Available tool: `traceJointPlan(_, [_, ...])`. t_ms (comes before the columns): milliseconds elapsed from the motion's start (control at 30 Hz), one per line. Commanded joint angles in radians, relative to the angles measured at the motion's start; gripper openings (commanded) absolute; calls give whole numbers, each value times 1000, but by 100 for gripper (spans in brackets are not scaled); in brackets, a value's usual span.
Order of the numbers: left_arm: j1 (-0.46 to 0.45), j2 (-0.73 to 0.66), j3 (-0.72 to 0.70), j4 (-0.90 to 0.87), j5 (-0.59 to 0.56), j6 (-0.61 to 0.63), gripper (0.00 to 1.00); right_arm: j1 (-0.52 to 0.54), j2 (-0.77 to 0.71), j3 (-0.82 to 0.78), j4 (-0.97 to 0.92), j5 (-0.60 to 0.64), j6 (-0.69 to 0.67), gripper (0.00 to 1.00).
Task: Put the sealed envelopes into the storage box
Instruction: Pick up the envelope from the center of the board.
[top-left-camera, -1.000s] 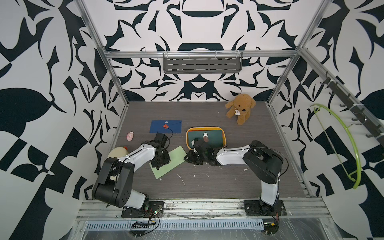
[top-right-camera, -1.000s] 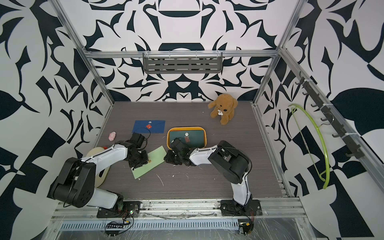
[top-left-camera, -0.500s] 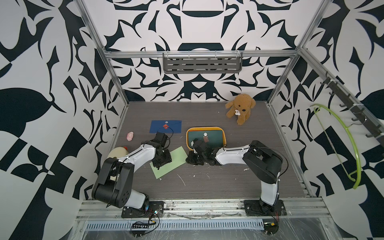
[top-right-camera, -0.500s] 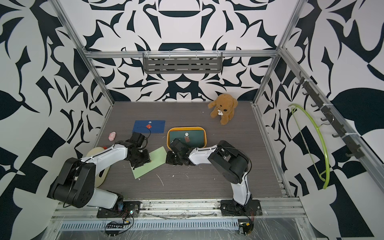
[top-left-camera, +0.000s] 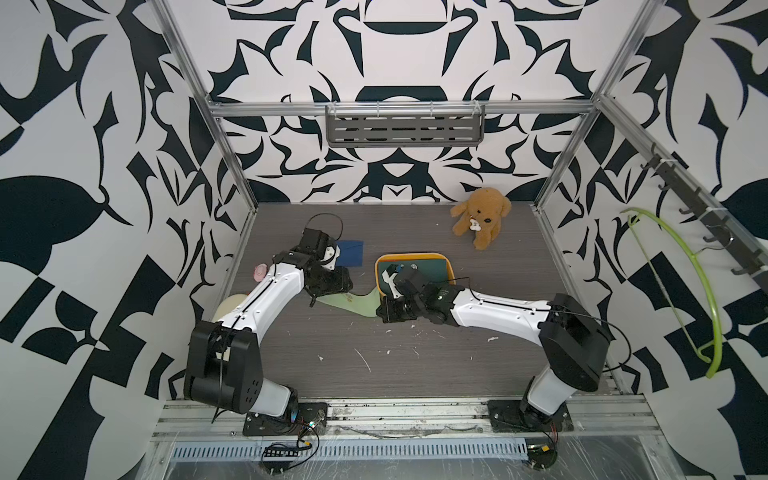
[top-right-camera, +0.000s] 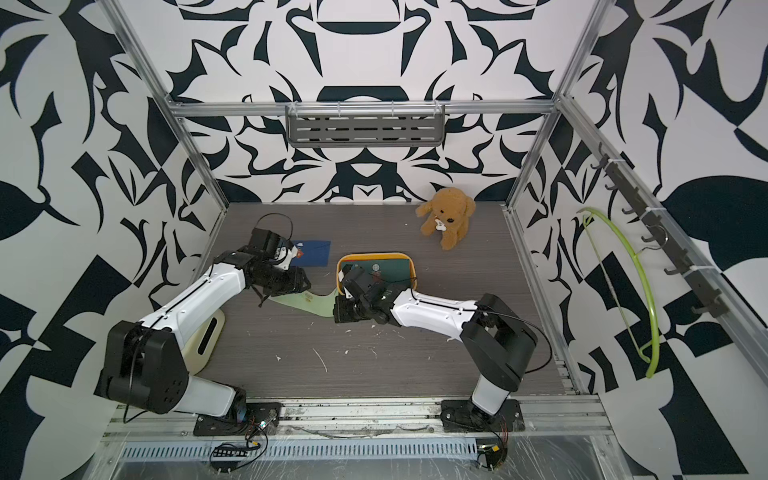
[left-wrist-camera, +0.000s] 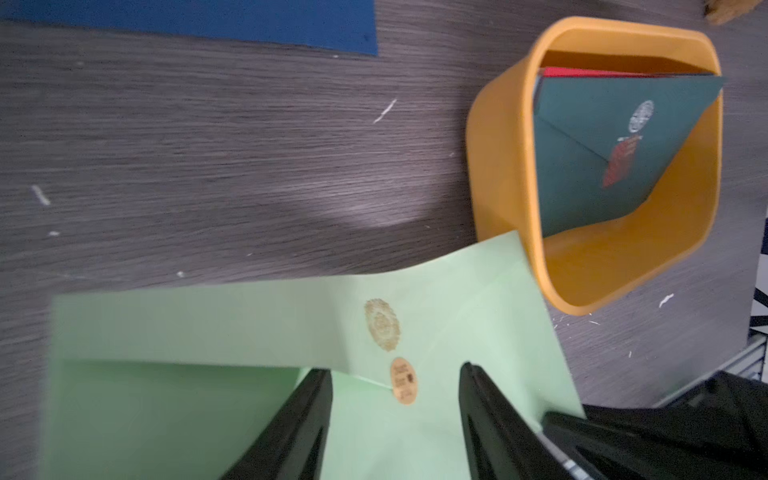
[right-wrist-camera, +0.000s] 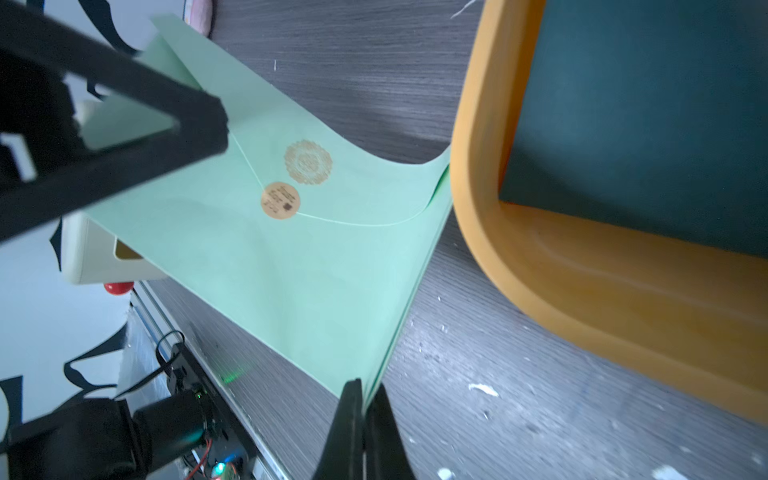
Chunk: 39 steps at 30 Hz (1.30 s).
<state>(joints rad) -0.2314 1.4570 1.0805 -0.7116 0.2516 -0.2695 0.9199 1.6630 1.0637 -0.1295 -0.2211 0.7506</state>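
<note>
Two hands at light green envelope (right-wrist-camera: 291, 270): right hand (right-wrist-camera: 361, 390) clamped on one corner, left hand (left-wrist-camera: 395, 374), jaws apart, over opposite end. Long axis runs hand to hand; storage box (left-wrist-camera: 498, 166) touches envelope corner, nearer right hand.

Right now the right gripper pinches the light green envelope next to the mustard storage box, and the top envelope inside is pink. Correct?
Not quite: the left wrist view shows a dark green envelope on top inside the mustard storage box, not pink. The right gripper does pinch the light green envelope beside it.
</note>
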Motion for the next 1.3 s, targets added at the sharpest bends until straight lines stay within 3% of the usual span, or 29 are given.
traceJointPlan(0, [75,-48,-12,-27,113,-40,57,7,-23,32,-80,31,-60,4])
traceJointPlan(100, [112,-80,-70,1,252,-158,56,7,2,42,-67,71,-22,4])
traceJointPlan(267, [112,-137,-222,60,332,-286,55,12,78,54,27,145,91,4])
traceJointPlan(333, [113,-165,-244,9,278,-273,55,21,97,59,51,193,122,4])
traceJointPlan(500, [112,-313,-246,-101,-22,-237,57,35,151,92,87,192,119,4])
traceJointPlan(633, [112,-352,-219,-83,-65,-188,58,66,160,128,78,144,25,4])
traceJointPlan(767, [112,-292,-144,-73,-39,-69,57,113,97,155,10,153,-113,3])
traceJointPlan(867, [114,-238,-94,-71,20,39,57,124,16,148,-27,165,-188,3])
traceJointPlan(1067, [117,-227,-113,26,292,254,57,110,-143,124,-130,124,-339,2])
traceJointPlan(1167, [119,-229,-130,98,373,269,59,96,-192,128,-219,95,-410,2])
traceJointPlan(1267, [118,-205,-150,180,537,276,60,75,-236,137,-291,76,-467,1])
